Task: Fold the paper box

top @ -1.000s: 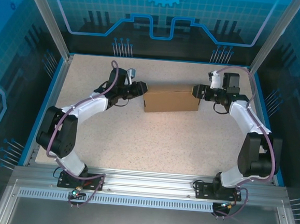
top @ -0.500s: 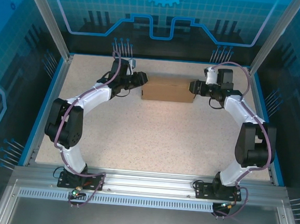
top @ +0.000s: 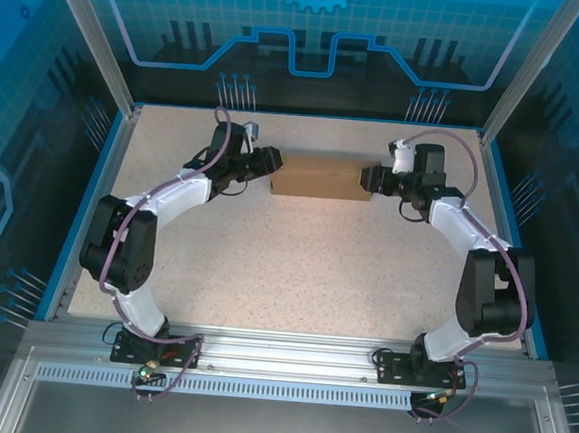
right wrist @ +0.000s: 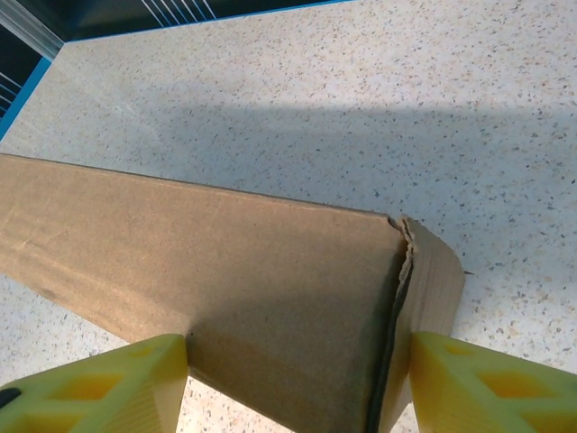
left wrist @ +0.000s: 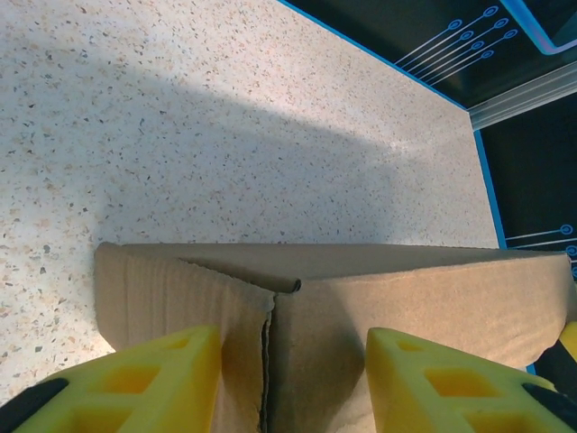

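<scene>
The left gripper (left wrist: 290,365) is standing part way open at one short end of the paper box (top: 316,175), its blocky yellow fingers (left wrist: 135,374) flanking a vertical corner seam where two cardboard panels are meeting with a thin dark gap. The right gripper (right wrist: 297,370) is doing the same at the opposite end, jaws moderately spread on either side of a slightly crumpled, frayed corner. Whether either pair is actually pinching the cardboard or merely supporting it is not clear, since the fingertips are running out of the bottom of both wrist views. The box is being held up above the far side of the table (top: 295,277), between the two arms, looking like an open-sided, shallow rectangular box of plain matte brown board with faint corrugation lines on its end flap. The tabletop is showing a pale, speckled, stone-like finish and the box is casting a soft shadow across it. From overhead the box's ends are tucking under the dark gripper bodies, so its flaps and tabs are hard to make out there.
</scene>
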Available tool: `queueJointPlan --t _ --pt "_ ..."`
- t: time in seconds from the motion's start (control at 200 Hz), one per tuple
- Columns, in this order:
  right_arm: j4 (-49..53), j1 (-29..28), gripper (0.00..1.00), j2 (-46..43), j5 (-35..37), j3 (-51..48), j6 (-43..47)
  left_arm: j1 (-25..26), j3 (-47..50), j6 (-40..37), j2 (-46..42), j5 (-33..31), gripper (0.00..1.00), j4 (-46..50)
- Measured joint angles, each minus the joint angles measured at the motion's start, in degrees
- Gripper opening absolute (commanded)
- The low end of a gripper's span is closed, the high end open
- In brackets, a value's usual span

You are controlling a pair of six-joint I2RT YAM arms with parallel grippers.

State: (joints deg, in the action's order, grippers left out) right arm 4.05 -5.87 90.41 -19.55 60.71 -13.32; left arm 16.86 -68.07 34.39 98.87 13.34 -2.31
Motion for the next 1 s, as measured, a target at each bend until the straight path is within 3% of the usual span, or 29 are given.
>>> queueJointPlan --t 0.545,1.001 --pt "-3.5 -1.18 0.67 -3.15 0.24 -5.81 0.02 0.44 8.74 0.2 -3.91 1.16 0.54 -6.12" --pt "-1.11 -2.23 0.67 -3.43 0.87 -12.57 -0.46 1.95 15.54 0.2 -3.96 2.16 0.55 -3.89"
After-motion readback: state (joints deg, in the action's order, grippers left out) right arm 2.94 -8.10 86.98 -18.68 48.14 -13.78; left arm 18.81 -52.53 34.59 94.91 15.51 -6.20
